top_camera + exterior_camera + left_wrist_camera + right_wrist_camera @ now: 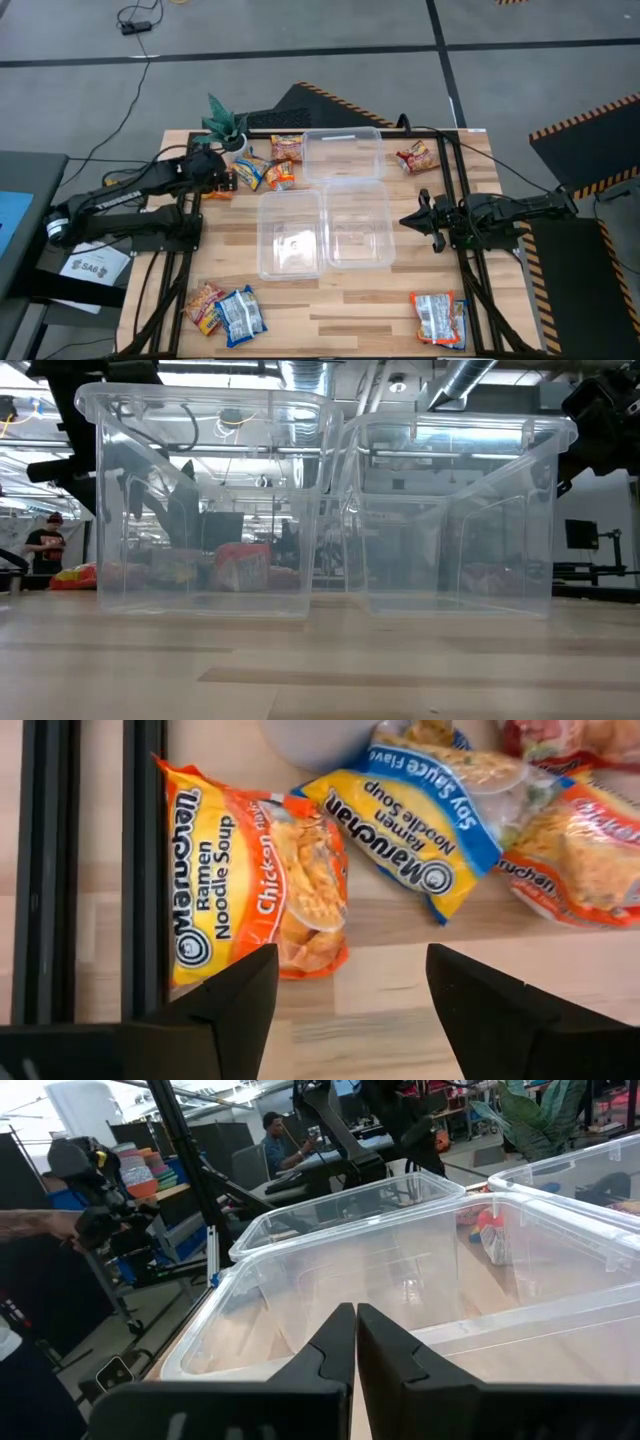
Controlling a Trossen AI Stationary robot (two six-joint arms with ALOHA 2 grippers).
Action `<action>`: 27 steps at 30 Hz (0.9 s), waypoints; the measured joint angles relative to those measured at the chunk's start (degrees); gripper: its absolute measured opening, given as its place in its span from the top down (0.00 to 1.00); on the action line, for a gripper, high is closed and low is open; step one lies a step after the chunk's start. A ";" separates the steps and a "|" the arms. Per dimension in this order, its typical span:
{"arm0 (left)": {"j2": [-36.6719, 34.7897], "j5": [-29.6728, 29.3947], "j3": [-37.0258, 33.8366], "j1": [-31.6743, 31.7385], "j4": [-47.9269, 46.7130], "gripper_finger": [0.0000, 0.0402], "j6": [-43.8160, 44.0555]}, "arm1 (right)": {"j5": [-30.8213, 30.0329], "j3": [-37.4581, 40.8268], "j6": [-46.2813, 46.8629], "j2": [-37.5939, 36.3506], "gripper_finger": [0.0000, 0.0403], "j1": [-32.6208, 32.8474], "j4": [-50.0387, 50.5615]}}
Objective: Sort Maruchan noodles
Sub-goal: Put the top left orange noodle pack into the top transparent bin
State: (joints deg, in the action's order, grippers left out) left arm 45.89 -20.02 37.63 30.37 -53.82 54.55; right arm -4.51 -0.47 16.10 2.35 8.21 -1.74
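- Left hand [345,985]: fingers spread, empty, above orange crinkly "Maruchan Ramen Noodle Soup Chicken" packet [250,870].
- Just beyond: blue-yellow "Soy Sauce Flavor" packet [425,815].
- Right hand [355,1342]: closed, empty.

Three clear plastic tubs [325,225] stand clustered mid-frame on the wooden table [350,300]. A small potted green plant [226,125] sits at the table's upper-left corner
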 joint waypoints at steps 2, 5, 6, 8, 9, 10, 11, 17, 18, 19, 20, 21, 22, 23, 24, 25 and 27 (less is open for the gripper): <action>0.31 0.76 0.00 1.09 0.28 0.40 -0.51 | 0.00 0.00 0.00 0.00 0.91 0.00 0.00; 0.18 0.73 0.04 1.73 1.15 0.40 -0.55 | 0.00 0.00 0.00 -0.02 0.91 0.00 0.00; 0.01 0.73 0.04 1.77 1.19 0.40 -0.60 | 0.00 0.00 0.00 0.00 0.91 0.00 0.00; -0.41 0.72 0.07 1.77 1.11 0.40 -0.97 | 0.00 0.00 0.00 0.00 0.91 0.00 0.00; -0.57 0.78 0.09 1.77 1.13 0.40 -0.96 | 0.00 0.00 0.00 0.00 0.91 0.00 0.00; -0.68 0.78 0.09 1.77 1.07 0.40 -0.89 | 0.00 0.00 0.00 0.00 0.91 0.00 0.00; -0.85 0.78 0.09 1.77 1.09 0.40 -0.64 | 0.00 0.00 0.00 0.00 0.91 0.00 0.00; -1.89 1.49 0.09 1.77 1.03 0.40 -0.46 | 0.00 0.00 0.00 0.00 0.91 0.00 0.01; -2.07 1.61 0.09 1.77 1.03 0.40 -0.44 | 0.00 0.00 0.00 0.00 0.91 0.00 0.01; -2.23 1.73 0.09 1.77 1.00 0.40 -0.44 | 0.00 0.00 0.00 0.00 0.91 0.00 0.00; -2.40 1.78 0.09 1.77 0.98 0.40 -0.43 | 0.00 0.00 0.00 0.00 0.91 0.00 0.00; -2.51 1.80 0.09 1.77 0.98 0.40 -0.42 | 0.00 0.00 0.00 0.00 0.91 0.00 0.01; -2.65 1.80 0.09 1.77 0.96 0.40 -0.45 | 0.00 0.00 0.00 0.00 0.91 0.00 0.00; -2.81 1.81 0.09 1.77 0.94 0.40 -0.50 | 0.00 -0.02 0.00 0.00 0.91 0.00 0.00; -2.88 1.83 0.09 1.77 0.94 0.40 -0.69 | 0.00 0.00 0.00 0.00 0.91 0.00 0.00; -2.86 1.87 0.09 1.77 0.94 0.40 -0.78 | 0.00 0.00 0.00 0.00 0.91 0.00 0.00; -2.84 2.26 0.09 1.77 0.85 0.40 -0.96 | 0.00 0.00 0.00 0.00 0.91 0.00 0.00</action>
State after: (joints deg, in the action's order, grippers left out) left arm 43.05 -17.76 37.71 32.14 -52.97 53.59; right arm -4.51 -0.47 16.10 2.35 8.21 -1.74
